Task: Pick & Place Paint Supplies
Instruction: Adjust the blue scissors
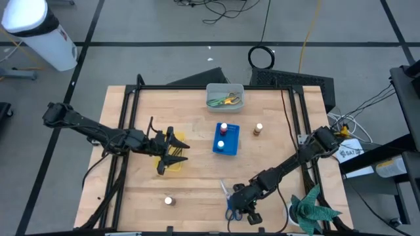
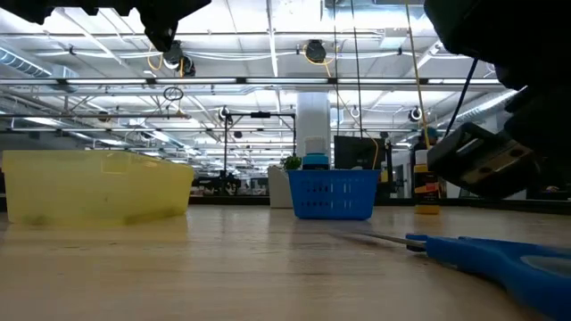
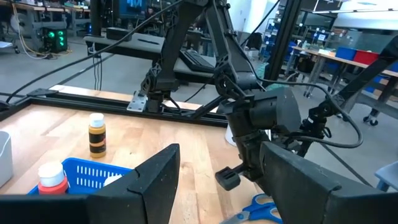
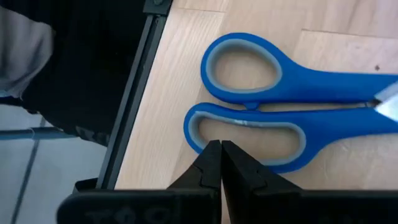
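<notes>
The blue-handled scissors (image 4: 273, 106) lie flat at the near edge of the wooden table (image 1: 197, 177), their plastic loops lined in grey. The right gripper (image 4: 221, 163) hangs clenched just over them, seemingly not gripping. The left gripper (image 1: 172, 149) spreads wide above the yellow tray (image 2: 94, 185)

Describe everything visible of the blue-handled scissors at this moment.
The blue-handled scissors lie flat on the wooden table near its front edge, closed, silvery blades pointing toward the table's middle. The two oval handle loops look like blue plastic with grey lining. The right gripper hangs just over the loops with its jaws shut, holding nothing; whether the tips touch the handle cannot be told. Nothing else touches the scissors.
</notes>
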Tool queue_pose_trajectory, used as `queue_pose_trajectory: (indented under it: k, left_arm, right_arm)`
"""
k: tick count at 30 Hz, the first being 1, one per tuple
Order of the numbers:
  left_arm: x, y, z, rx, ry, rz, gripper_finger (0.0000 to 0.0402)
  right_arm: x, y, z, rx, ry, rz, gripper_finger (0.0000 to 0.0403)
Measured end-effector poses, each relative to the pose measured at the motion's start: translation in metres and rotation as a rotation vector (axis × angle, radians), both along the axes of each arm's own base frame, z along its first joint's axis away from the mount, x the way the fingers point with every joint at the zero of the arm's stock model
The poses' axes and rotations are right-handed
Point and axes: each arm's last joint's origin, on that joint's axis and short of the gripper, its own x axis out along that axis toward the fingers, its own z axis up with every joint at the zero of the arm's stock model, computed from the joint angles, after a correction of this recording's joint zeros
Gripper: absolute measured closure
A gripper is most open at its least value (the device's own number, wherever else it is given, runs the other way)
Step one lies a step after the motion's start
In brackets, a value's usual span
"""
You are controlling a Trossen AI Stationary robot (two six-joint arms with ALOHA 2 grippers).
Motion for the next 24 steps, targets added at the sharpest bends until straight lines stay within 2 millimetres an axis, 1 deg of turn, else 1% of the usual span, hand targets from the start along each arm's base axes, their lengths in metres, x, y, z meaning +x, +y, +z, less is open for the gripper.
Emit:
queue_pose_trajectory:
  k: [4,15,18,24]
  left_arm:
    - [0.000,0.000,0.000,0.003,-0.001,0.000,0.0165]
    - [0.000,0.000,0.000,0.005,0.004,0.000,0.0165]
    - [0.000,0.000,-0.002,0.000,0.020,0.000,0.0165]
    - [0.000,0.000,-0.002,-0.001,0.022,0.000,0.0165]
  right_arm:
    - [-0.004,-0.004,-0.005,-0.005,0.030,-0.019,0.0403]
    - [-0.007,-0.017,-0.010,-0.064,0.128,-0.043,0.0403]
    - [-0.009,-0.021,-0.007,-0.120,0.100,-0.057,0.0403]
    - [-0.011,-0.032,0.010,-0.283,-0.006,-0.134,0.0403]
